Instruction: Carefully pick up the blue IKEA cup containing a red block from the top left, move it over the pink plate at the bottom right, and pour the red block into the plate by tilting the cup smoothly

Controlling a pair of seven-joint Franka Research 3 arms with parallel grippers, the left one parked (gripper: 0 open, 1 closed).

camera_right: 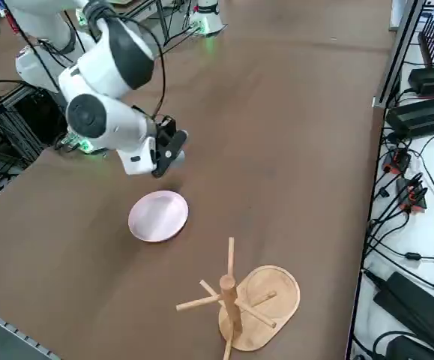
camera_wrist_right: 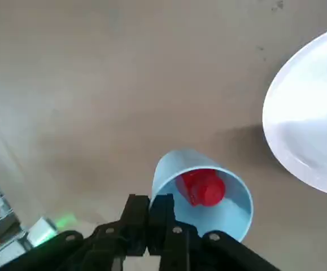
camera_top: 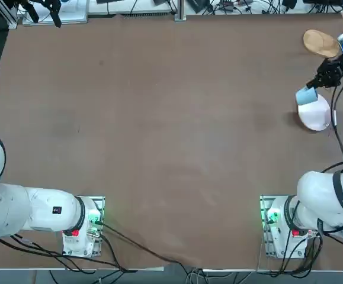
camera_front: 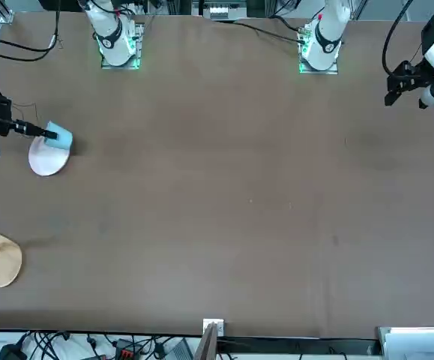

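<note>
My right gripper is shut on the rim wall of the blue IKEA cup, holding it off the table and tilted. The red block lies inside the cup, against its wall. The pink plate rests on the table just beside the cup. From overhead the cup hangs at the plate's far-left edge, with the gripper behind it. The front view shows the cup over the plate's rim. In the right side view the gripper hides the cup above the plate.
A tan wooden mug tree on an oval base stands close beyond the plate, near the table's right edge. The right arm's black cable passes over the plate's right side. Cables and equipment lie along the far table edge.
</note>
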